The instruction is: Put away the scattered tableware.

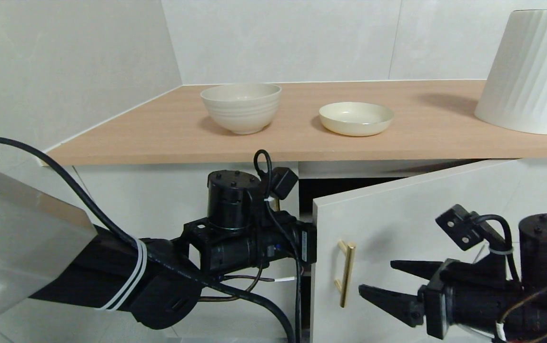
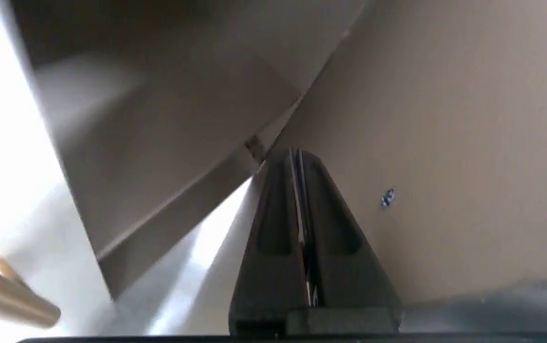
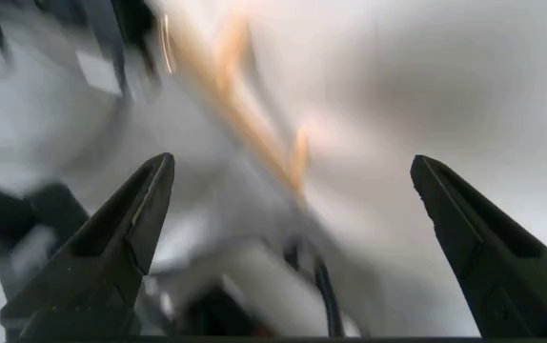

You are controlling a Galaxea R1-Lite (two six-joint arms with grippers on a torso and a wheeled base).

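Note:
On the wooden counter [image 1: 421, 138] stand a deep cream bowl [image 1: 241, 107] and, to its right, a shallow cream dish [image 1: 355, 117]. Below, a white cabinet door [image 1: 421, 228] with a gold handle [image 1: 346, 278] stands partly open. My left arm reaches into the gap at the door's edge. Inside the cabinet my left gripper [image 2: 295, 157] is nearly shut. My right gripper [image 1: 376, 276] is open just to the right of the handle, pointing at it. Between the right gripper's fingers [image 3: 150, 191] the blurred handle [image 3: 245, 105] shows.
A tall white ribbed container [image 1: 530, 71] stands at the counter's right end. Tiled walls close off the back and the left side. The closed left cabinet door [image 1: 149, 200] sits behind my left arm.

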